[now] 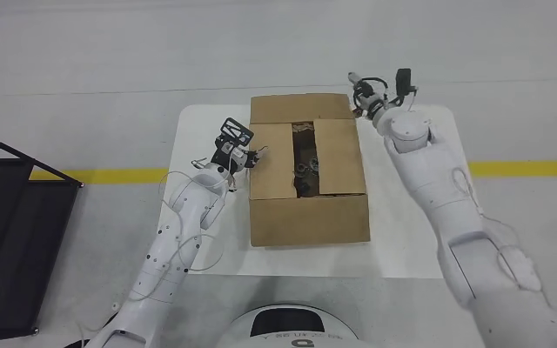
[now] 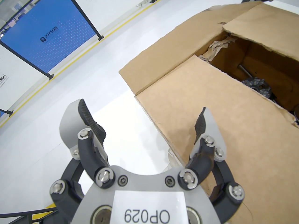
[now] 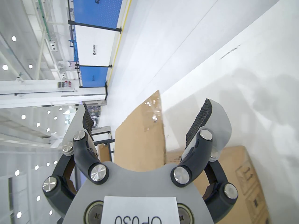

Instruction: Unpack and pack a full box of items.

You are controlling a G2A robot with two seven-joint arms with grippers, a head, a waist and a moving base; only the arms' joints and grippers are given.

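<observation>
Box (image 1: 306,217) — brown cardboard, flaps partly open

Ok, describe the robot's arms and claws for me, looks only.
Both arms, left arm and right arm, are glossy white rounded segments; thin cables loop along the left one. The left claw and right claw match: grey metal plate, black linkages with silver bolts, two curved grey fingers with black ribbed pads, a white printed label at the base.

floor (image 1: 87,52): pale grey | yellow line (image 1: 113,175) across it | white table (image 1: 392,244) | blue-white partition panels (image 2: 46,36) | ceiling spotlights (image 3: 14,38)
</observation>
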